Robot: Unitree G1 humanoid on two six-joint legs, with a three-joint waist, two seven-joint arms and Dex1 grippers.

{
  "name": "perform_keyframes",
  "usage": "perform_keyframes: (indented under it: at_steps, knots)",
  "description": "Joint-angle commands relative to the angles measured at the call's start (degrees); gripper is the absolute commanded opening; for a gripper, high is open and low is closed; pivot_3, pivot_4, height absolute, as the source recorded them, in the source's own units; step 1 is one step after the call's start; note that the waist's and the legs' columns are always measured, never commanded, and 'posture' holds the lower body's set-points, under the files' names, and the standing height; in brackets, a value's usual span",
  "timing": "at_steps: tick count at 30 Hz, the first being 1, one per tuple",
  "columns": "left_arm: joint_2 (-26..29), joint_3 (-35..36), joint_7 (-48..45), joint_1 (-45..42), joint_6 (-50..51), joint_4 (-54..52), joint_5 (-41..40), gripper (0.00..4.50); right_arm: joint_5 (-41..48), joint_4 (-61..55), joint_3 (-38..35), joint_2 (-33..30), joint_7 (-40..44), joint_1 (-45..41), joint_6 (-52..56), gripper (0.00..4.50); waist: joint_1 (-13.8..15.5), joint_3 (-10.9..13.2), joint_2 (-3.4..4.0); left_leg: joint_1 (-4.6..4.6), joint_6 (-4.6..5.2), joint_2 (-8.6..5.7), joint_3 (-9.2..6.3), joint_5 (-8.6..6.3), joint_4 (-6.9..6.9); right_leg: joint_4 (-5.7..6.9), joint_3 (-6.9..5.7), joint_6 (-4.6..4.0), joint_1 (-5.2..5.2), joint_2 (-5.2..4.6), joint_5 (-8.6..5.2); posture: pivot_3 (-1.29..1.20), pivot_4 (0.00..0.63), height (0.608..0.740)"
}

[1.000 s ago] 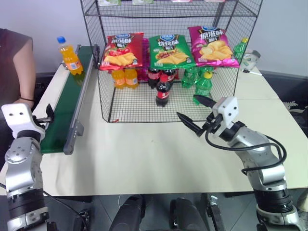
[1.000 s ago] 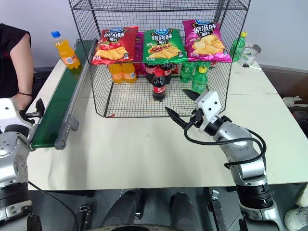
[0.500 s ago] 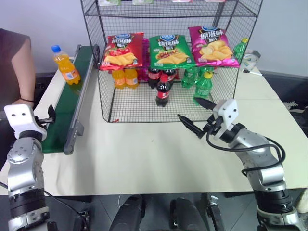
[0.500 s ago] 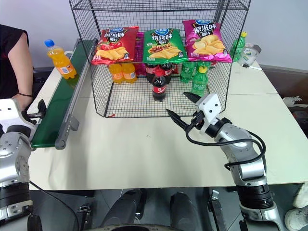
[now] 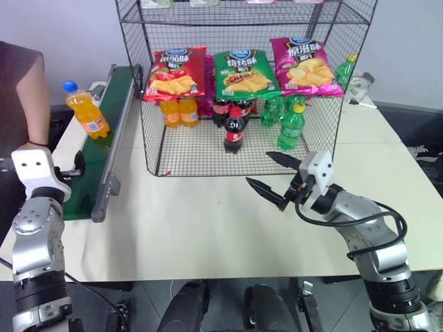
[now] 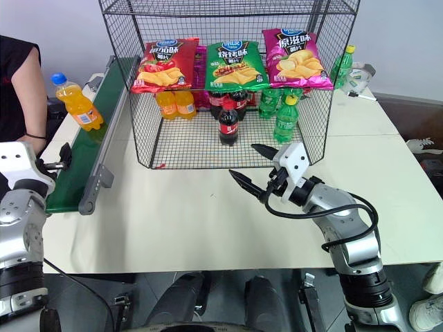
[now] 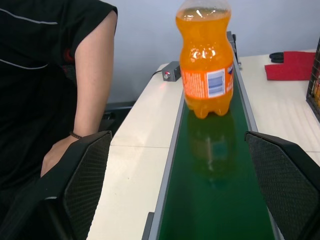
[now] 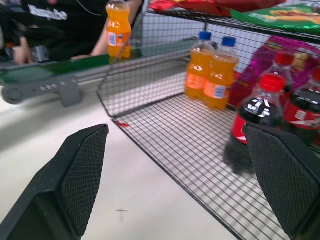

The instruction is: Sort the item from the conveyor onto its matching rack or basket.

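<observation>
We've got our left gripper [image 7: 180,190] parked at the near end of the conveyor [image 5: 97,159], jaws spread wide with nothing between them, pointing straight up the belt at roughly belt height. Dead ahead of it, the orange soda bottle [image 5: 86,115] stands on the green belt, blue cap up and leaning a touch, so its long axis runs near upright and crosswise to our line of reach. In the left wrist view it sits squarely between the two fingers [image 7: 85,175] but well short of them, not touching. That's the relation we're watching: the bottle lies up the belt from the left gripper, and this arm is clearly the nearer one. Our right gripper [image 5: 273,178] hovers over the bare table in front of the black wire rack [image 5: 228,149], fingers also splayed and empty, aimed across toward the rack's lower tier, where two orange bottles [image 5: 178,112] stand. A person's arm [image 5: 31,104] rests beside the belt.
</observation>
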Motion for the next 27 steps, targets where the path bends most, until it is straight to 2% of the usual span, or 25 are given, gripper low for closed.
perform_keyframes:
  at_steps: [1,27]
  knots:
    - [0.78,0.79,-0.42,-0.58,-1.31,-0.88,-0.20,4.45,3.10,-3.57,-0.70,-0.65,1.55,0.17,1.31,4.50,0.03,0.00,0.00,0.00,0.00,0.00,0.00,0.00,0.00,0.00,0.00,0.00,0.00,0.00,0.00,0.00,0.150,0.740]
    - [1.34,2.19,-3.41,-0.96,-0.44,-2.32,-5.16,4.45,0.50,-1.42,0.40,-0.05,2.41,0.05,-0.85,4.50,0.01,0.00,0.00,0.00,0.00,0.00,0.00,0.00,0.00,0.00,0.00,0.00,-0.01,0.00,0.00,0.00,0.150,0.740]
